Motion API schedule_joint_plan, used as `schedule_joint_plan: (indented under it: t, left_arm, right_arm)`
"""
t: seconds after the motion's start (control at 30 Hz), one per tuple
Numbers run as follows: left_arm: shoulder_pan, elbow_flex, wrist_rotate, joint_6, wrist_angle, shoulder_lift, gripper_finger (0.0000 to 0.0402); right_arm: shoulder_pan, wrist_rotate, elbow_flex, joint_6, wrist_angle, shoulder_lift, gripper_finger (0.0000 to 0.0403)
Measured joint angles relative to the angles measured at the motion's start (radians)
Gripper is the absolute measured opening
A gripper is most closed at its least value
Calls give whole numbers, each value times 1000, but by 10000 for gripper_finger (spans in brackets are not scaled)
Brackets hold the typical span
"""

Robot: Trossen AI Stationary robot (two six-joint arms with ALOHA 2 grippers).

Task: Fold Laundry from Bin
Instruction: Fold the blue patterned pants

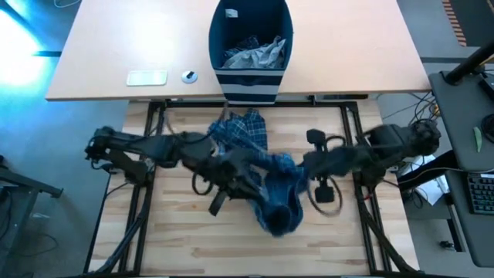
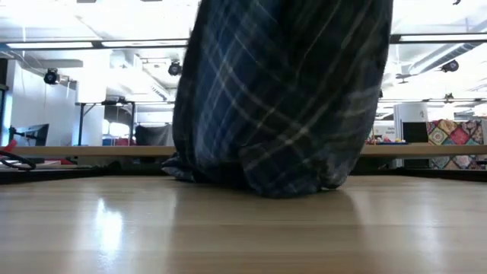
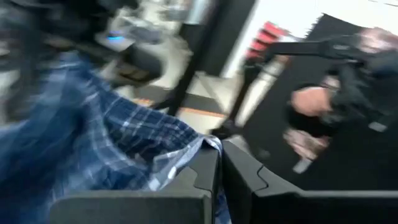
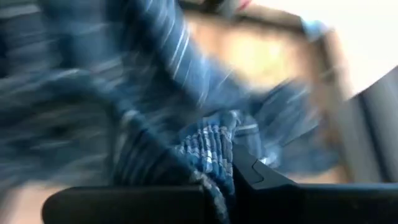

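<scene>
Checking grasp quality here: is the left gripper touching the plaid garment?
Touching. In the left wrist view the left gripper is shut with a corner of the plaid garment pinched between its fingers.

Two dark jointed arms (image 1: 154,150), looped black cables (image 1: 328,193)

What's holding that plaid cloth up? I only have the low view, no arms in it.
Observer: Both. The left claw is shut on an edge of the plaid garment.
Operator: And the right one?
Observer: The right claw is shut on a ribbed band of the same garment.
Operator: Anything left in the bin?
Observer: Yes, the bin holds grey cloth over a bit of plaid.
</scene>
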Motion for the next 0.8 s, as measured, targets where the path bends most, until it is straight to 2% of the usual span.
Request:
schedule_joint_plan:
  t: [0.1, 0.17, 0.2, 0.27, 0.37, 0.47, 0.53, 0.67, 0.8]
  left_arm:
    - [23, 97, 189, 2, -8, 101, 0]
    - [27, 167, 287, 1, -32, 173, 0]
    - [28, 204, 328, 4, -51, 212, 0]
    - [28, 281, 378, 25, -117, 294, 0]
    - [31, 399, 393, 63, -196, 418, 0]
    - [39, 528, 439, 85, -269, 518, 0]
    - [40, 600, 407, 124, -395, 554, 3]
    - [17, 483, 328, 153, -507, 505, 33]
    - [-19, 362, 256, 159, -542, 443, 84]
  right_arm:
    - [7, 317, -26, -72, 30, 7, 9]
    - [-27, 450, -57, -92, 12, 12, 9]
    - [-51, 476, -75, -95, 2, 16, 9]
    - [-114, 467, -121, -86, -2, 20, 9]
    - [-204, 414, -178, -65, -2, 27, 14]
    - [-259, 306, -192, -25, -33, 28, 40]
    - [-262, 234, -175, 63, -83, 18, 68]
    - [-217, 119, -145, 264, -200, -21, 133]
    - [-119, 77, -169, 481, -237, -51, 190]
